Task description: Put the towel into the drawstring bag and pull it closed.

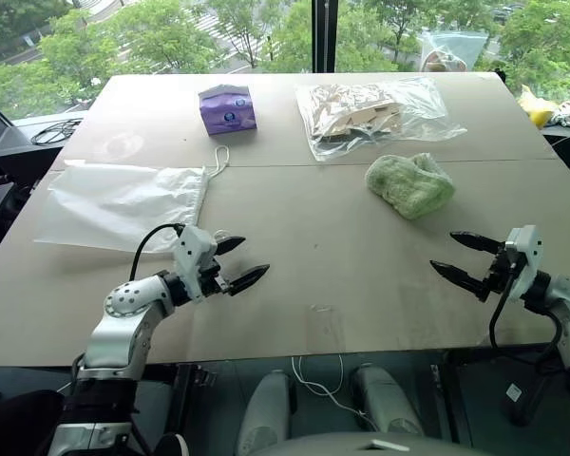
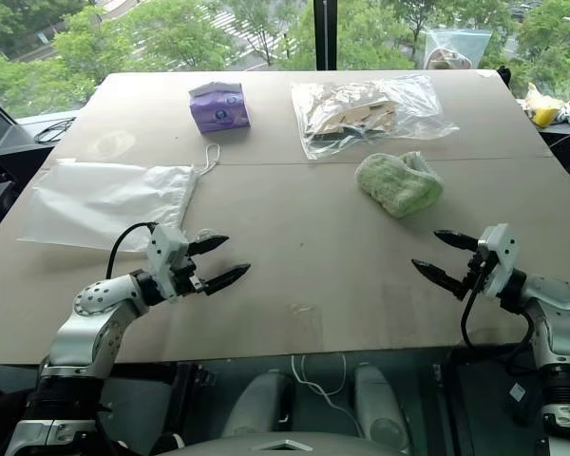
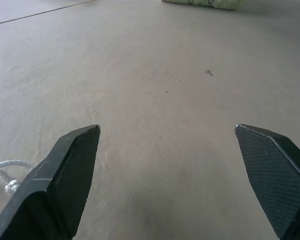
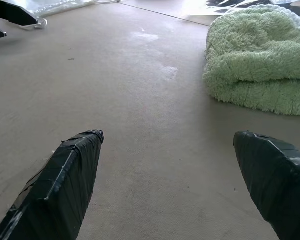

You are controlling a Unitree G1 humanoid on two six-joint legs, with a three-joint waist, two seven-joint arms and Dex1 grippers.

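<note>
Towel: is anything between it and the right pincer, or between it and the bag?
Nothing visible. Bare table lies between the open right pincer and the towel, and between the towel and the bag. The tissue pack and the clear bag sit farther back, off both paths.

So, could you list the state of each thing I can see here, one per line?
Light green fluffy towel: bunched, lying on table, outside bag.
Translucent white drawstring bag: flat, empty, cord loose.
Purple tissue pack: untouched.
Clear plastic bag of tan pieces: lying flat.
Left gripper: open, empty.
Right gripper: open, empty.
</note>
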